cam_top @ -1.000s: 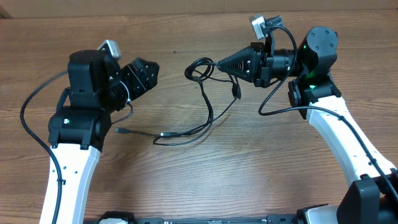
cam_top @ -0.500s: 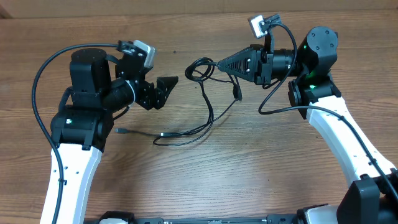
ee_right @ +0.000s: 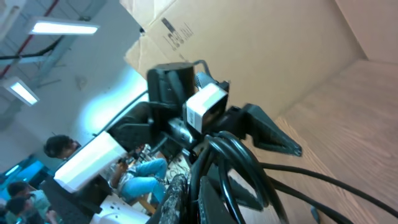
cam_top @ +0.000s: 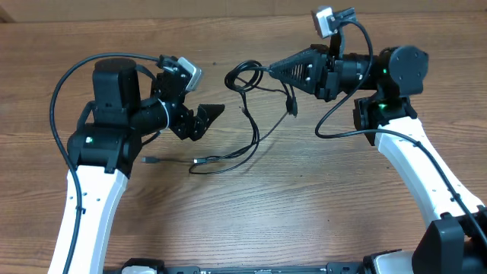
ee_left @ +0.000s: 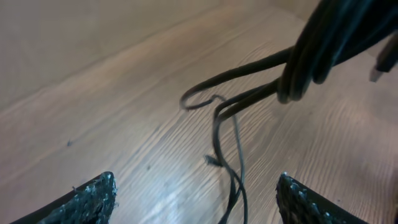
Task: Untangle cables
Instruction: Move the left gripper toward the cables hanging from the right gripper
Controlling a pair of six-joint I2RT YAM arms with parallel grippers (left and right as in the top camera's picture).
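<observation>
I am holding my left claw [cam_top: 207, 122] spread wide above the desk [cam_top: 319, 213], with nothing between its fingers. The cables [cam_top: 256, 135] are lying ahead of it and off to its right, a thin black tangle trailing over the wood, and one slim plug tip [cam_top: 150, 160] is resting just below this claw. The upper loops are running to my right claw [cam_top: 268, 70], which is pinching shut on the bunched cables. Another plug [cam_top: 291, 108] is dangling just below it.
</observation>
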